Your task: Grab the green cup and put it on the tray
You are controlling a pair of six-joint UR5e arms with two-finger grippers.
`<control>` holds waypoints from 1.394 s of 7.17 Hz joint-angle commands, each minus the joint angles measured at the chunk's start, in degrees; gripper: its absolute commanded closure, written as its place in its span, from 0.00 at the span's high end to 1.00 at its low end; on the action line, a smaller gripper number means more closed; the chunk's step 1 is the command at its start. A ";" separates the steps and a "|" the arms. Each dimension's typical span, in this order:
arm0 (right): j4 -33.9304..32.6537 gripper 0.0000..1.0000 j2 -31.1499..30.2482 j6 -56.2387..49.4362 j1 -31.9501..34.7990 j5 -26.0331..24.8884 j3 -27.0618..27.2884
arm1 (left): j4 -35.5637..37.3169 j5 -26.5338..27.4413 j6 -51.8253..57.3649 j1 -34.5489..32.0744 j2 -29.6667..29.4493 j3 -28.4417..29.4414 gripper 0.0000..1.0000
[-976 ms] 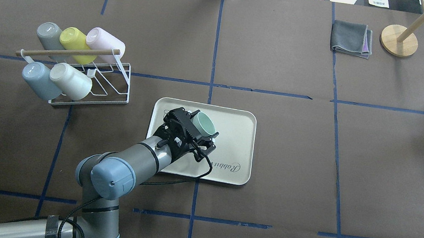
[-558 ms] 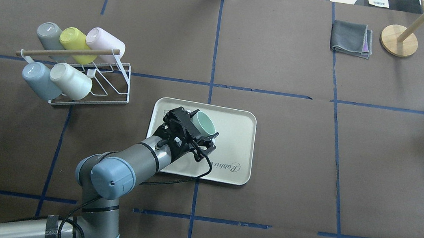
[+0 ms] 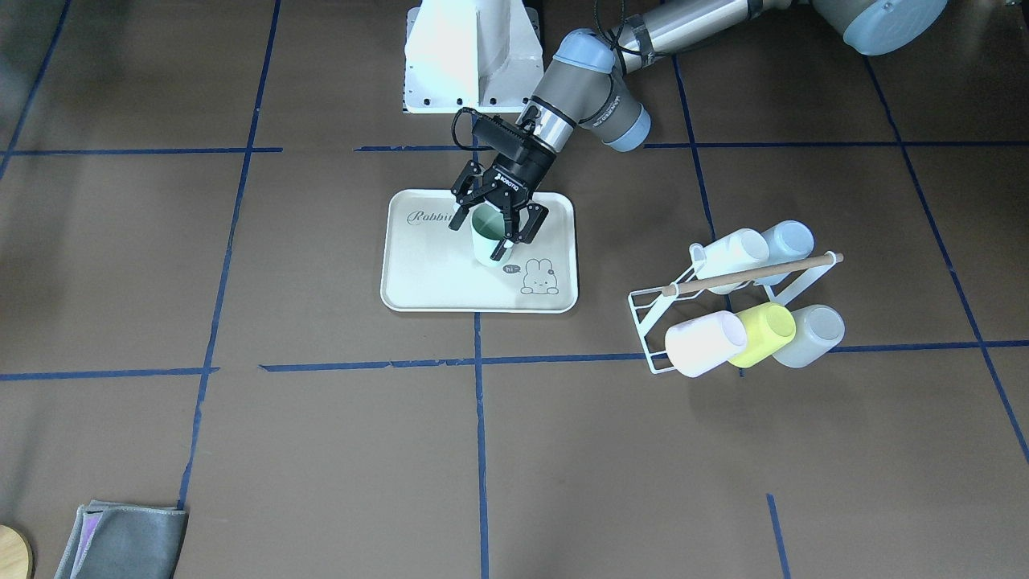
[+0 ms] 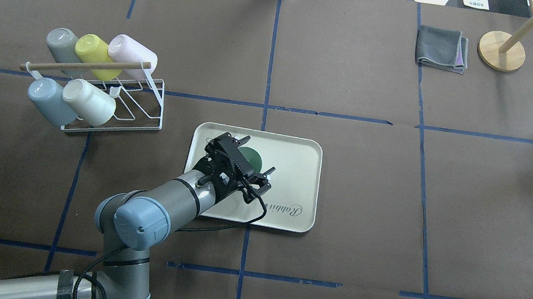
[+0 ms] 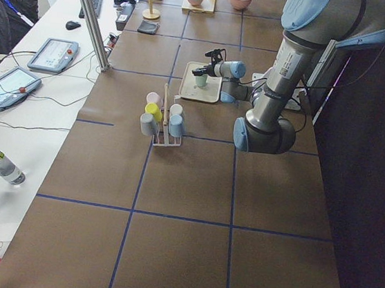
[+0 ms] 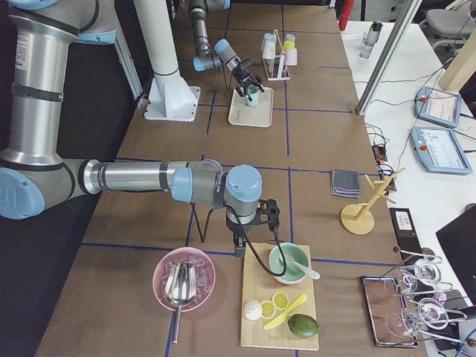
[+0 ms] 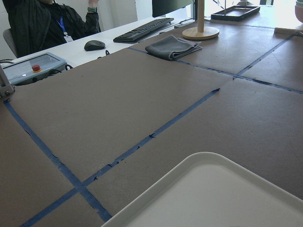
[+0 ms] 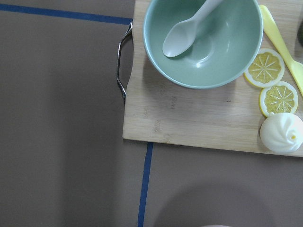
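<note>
The green cup (image 3: 489, 244) stands upright on the cream tray (image 3: 434, 273), near its middle. From overhead the green cup (image 4: 250, 157) shows its dark inside, on the left half of the tray (image 4: 294, 174). My left gripper (image 3: 491, 231) is open, tilted down over the cup with one finger on each side of it. The left gripper (image 4: 257, 156) reaches in from the tray's near left corner. In the left wrist view the tray's corner, the table, a grey cloth and a wooden stand show. My right gripper (image 6: 242, 242) hangs far off by a wooden board; it is open.
A white wire rack (image 4: 113, 98) holding several cups lies left of the tray. A folded grey cloth (image 4: 442, 48) and a wooden stand (image 4: 502, 51) are at the far right. Under the right wrist sits a wooden board (image 8: 189, 118) with a green bowl (image 8: 203, 42).
The cup was tilted in the left gripper's hold above the tray. Now it stands upright and lower on the tray, let go. The left arm has barely moved.
</note>
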 commanded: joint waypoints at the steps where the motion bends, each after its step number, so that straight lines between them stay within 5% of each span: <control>1: 0.00 1.00 0.00 0.00 0.00 0.00 0.00 | -0.07 0.00 0.09 0.00 -0.15 -0.26 0.90; 7: 0.09 1.00 0.09 0.00 0.00 0.00 0.00 | 1.16 -0.43 0.18 -1.58 0.11 -5.62 0.90; 10: 0.09 1.00 0.26 -0.09 0.00 -0.09 0.00 | 14.73 -14.54 0.18 -9.38 1.08 -11.75 0.90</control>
